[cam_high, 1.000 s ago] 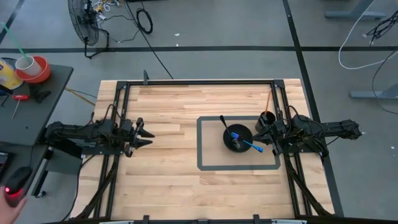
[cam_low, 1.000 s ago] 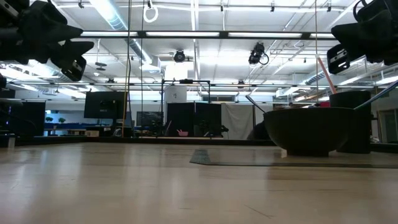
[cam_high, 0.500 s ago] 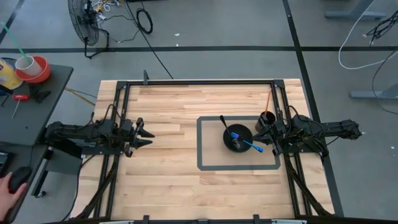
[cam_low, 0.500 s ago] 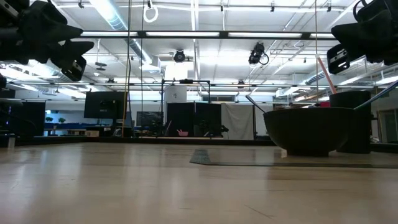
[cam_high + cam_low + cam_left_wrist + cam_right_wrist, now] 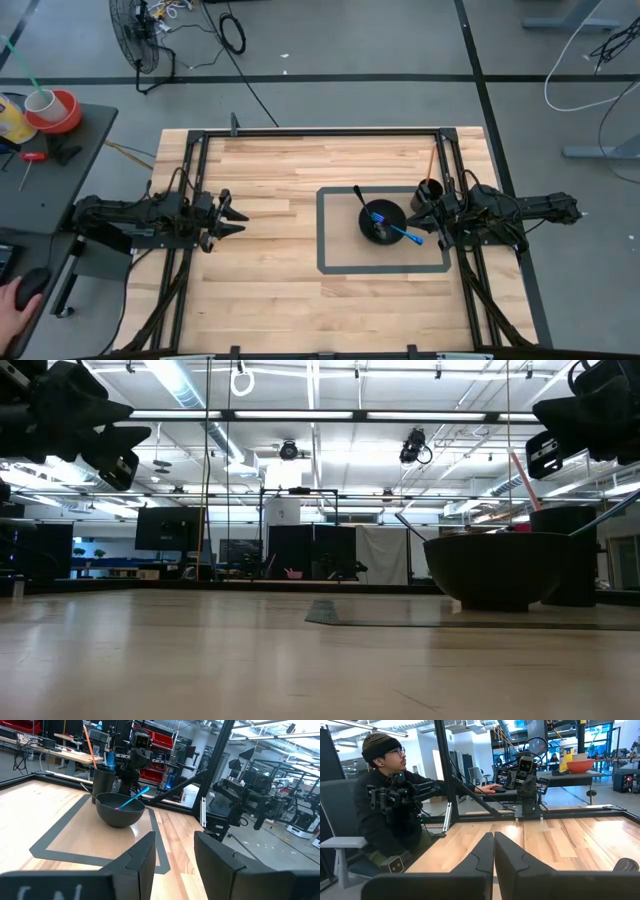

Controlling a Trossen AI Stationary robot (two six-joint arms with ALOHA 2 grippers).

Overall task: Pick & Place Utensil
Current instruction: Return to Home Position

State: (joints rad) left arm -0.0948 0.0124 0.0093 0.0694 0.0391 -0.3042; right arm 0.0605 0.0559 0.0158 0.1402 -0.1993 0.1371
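Note:
A black bowl stands on a grey-bordered mat on the table's right half. A blue utensil and a black utensil lean on its rim from inside. Next to the bowl, a black cup holds an orange stick. My right gripper hovers just right of the bowl, shut and holding nothing. My left gripper waits open over the table's left half, pointing at the bowl. The low view shows the bowl resting on the mat.
A black frame rail runs round the wooden table. A person sits beyond the table's near edge, a hand on a side desk at the left. Bare wood lies between my left gripper and the mat.

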